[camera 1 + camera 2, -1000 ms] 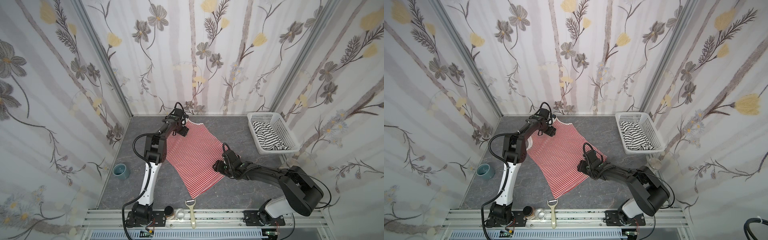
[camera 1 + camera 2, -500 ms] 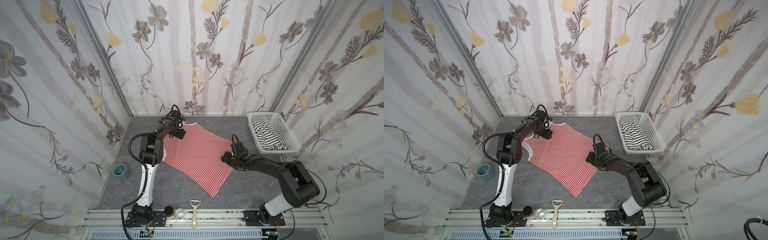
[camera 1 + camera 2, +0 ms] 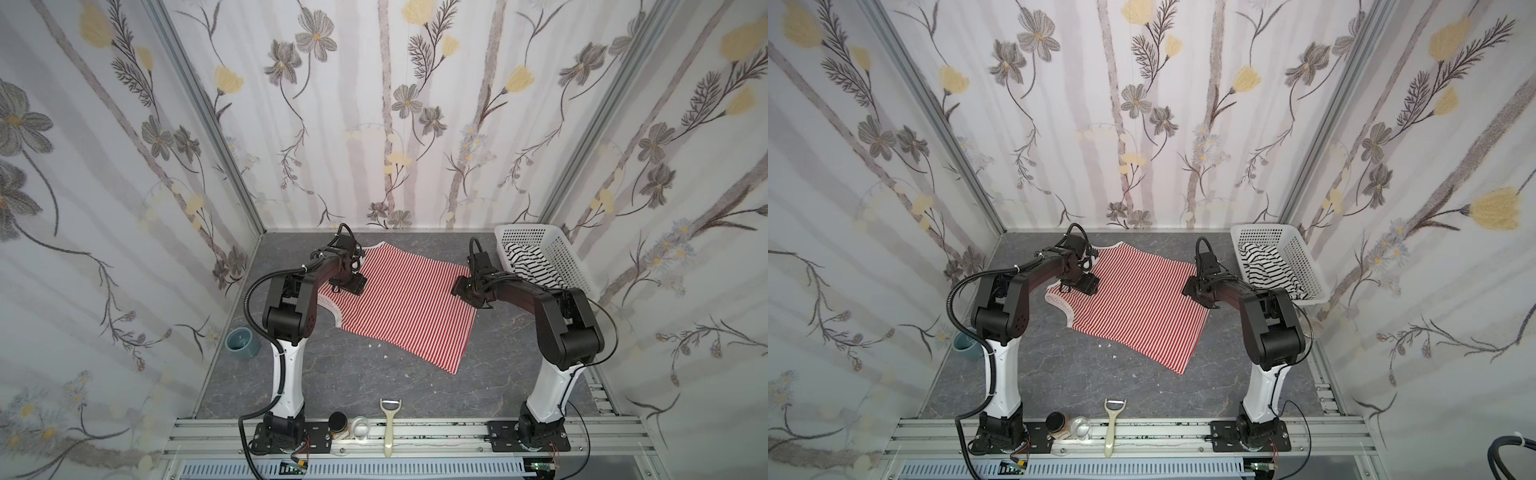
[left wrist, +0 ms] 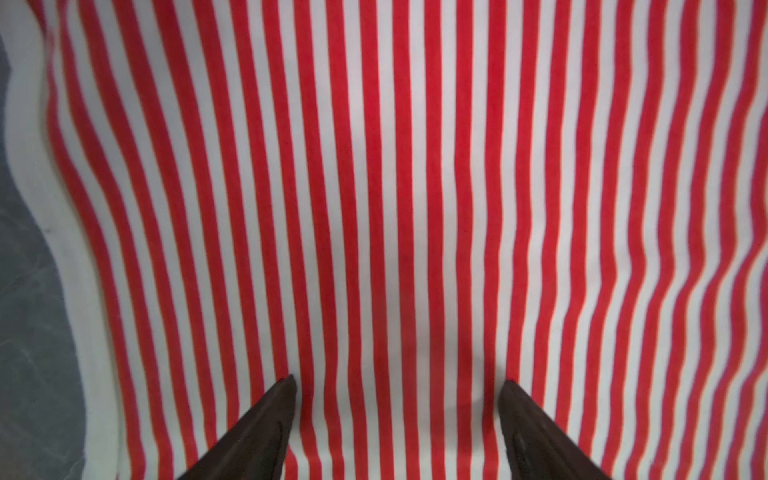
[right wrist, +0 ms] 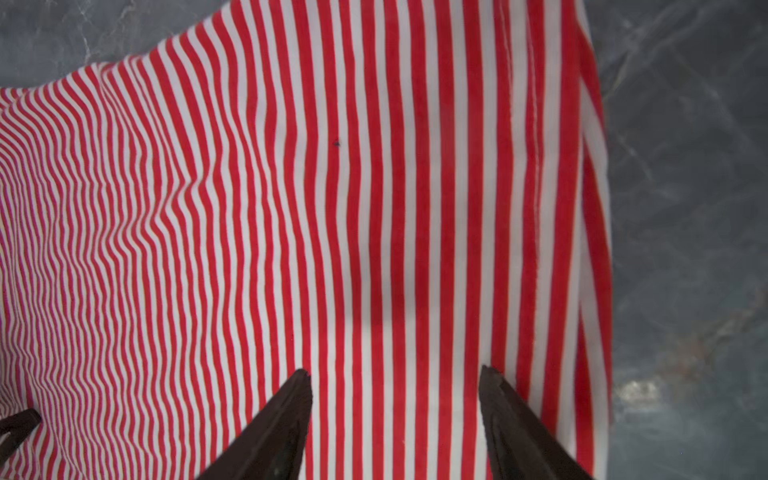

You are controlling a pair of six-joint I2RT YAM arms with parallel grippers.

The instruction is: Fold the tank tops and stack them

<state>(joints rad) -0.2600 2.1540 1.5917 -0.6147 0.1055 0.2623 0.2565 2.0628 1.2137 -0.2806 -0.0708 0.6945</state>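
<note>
The red-and-white tank top (image 3: 407, 307) (image 3: 1138, 311) lies spread flat on the grey table. My left gripper (image 3: 351, 286) (image 3: 1084, 286) stands over the top's far-left part near the white-edged armhole. Its jaws are open, with striped cloth (image 4: 415, 187) filling the gap between the fingertips of the left gripper (image 4: 397, 380). My right gripper (image 3: 462, 289) (image 3: 1192, 287) (image 5: 395, 372) is open too, low over the top's right side near its edge (image 5: 582, 208). The black-striped tank top (image 3: 528, 262) (image 3: 1262, 266) lies crumpled in the basket.
The white perforated basket (image 3: 561, 253) (image 3: 1300, 257) stands at the back right, close to my right arm. A teal cup (image 3: 242, 341) sits by the left wall. A peeler (image 3: 390, 424) and two small jars (image 3: 338, 422) lie on the front rail. White crumbs (image 3: 378, 345) dot the table.
My right gripper moved right and toward the back. The red top's hem side swung with it and now lies wider and flatter. The left gripper shifted left and toward the front.
</note>
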